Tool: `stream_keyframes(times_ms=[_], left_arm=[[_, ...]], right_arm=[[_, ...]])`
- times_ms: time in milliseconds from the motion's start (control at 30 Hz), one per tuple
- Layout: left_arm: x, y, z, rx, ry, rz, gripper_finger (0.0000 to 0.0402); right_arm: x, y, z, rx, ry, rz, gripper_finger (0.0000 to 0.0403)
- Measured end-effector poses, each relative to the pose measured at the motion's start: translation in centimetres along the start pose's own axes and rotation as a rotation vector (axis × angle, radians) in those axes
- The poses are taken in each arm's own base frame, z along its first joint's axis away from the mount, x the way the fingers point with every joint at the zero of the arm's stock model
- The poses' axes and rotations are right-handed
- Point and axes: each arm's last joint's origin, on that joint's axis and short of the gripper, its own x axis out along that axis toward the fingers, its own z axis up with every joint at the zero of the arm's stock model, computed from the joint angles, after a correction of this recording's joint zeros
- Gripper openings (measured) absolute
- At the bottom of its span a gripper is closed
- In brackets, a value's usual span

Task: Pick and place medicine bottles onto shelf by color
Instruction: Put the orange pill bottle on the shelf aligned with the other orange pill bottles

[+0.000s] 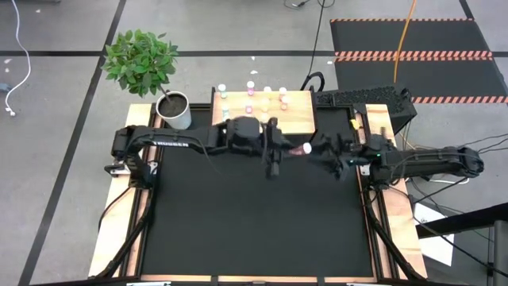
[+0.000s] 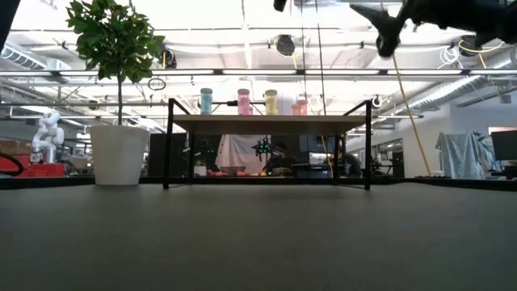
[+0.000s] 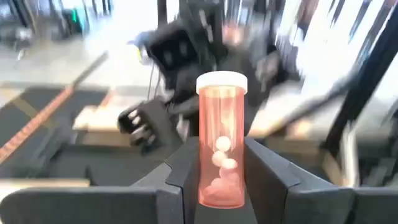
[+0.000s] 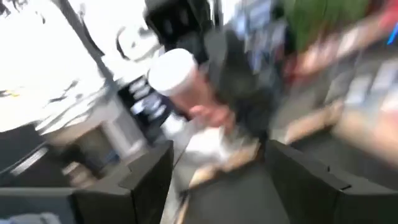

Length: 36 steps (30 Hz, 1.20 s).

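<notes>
My left gripper [image 1: 290, 148] hovers above the table's middle, just in front of the shelf, and is shut on a pink medicine bottle [image 3: 221, 146] with a white cap and pale pills inside. My right gripper [image 1: 319, 152] faces it from the table's right, open. Its fingers [image 4: 149, 171] stand short of the bottle's white cap [image 4: 173, 73] and touch nothing. The wooden shelf [image 1: 298, 119] stands at the far edge on dark legs. Several small bottles stand upright on its top, among them a blue one [image 2: 206, 101], a pink one [image 2: 244, 101] and a yellow one [image 2: 271, 101]. My left gripper pinches the pink bottle by the lower part of its body [image 3: 219, 180] between its two fingers [image 3: 267, 168]. The fingers come level from the table's left and lie along the bottle. The capped end [image 3: 222, 83] sticks out past the fingertips toward the right arm. The bottle is lifted clear of the table.
A white pot [image 1: 176, 111] with a green plant stands at the shelf's left, also in the low view as the pot [image 2: 119, 153]. The black mat [image 1: 254, 222] in front of the arms is bare. A dark keyboard-like box [image 1: 361, 99] lies right of the shelf.
</notes>
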Motion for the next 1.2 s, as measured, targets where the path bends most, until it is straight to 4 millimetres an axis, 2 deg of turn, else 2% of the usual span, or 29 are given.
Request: stream_keyframes(times_ms=[133, 300, 500, 633, 833, 1033, 1200], left_arm=[[0.0, 0.8, 1.2, -0.109, -0.136, -0.059, 0.011], [0.1, 1.0, 2.2, -0.176, -0.251, -0.087, 0.011], [0.5, 1.1, 2.6, -0.182, -0.363, -0.095, 0.0111], [0.4, 1.1, 3.4, -0.182, -0.475, -0.093, 0.0111], [0.4, 1.4, 3.3, -0.195, -0.48, -0.063, 0.0111], [0.4, 1.5, 3.4, -0.138, -0.487, -0.006, 0.0111], [0.4, 1.5, 3.3, -0.134, -0.484, 0.002, 0.0111]], right_arm=[[-0.5, 0.8, 1.8, -0.188, -0.233, -0.031, 0.0248], [-0.7, 1.7, 3.0, -0.299, -0.379, 0.026, 0.0248], [0.4, 1.2, 2.5, -0.309, -0.332, 0.0, 0.0247], [1.5, 1.4, 3.2, -0.328, -0.328, 0.006, 0.0247], [3.1, 2.1, 4.6, -0.359, -0.326, 0.021, 0.0247], [4.7, 2.4, 5.4, -0.349, -0.236, -0.021, 0.0246], [4.9, 2.3, 5.5, -0.346, -0.214, -0.032, 0.0219]])
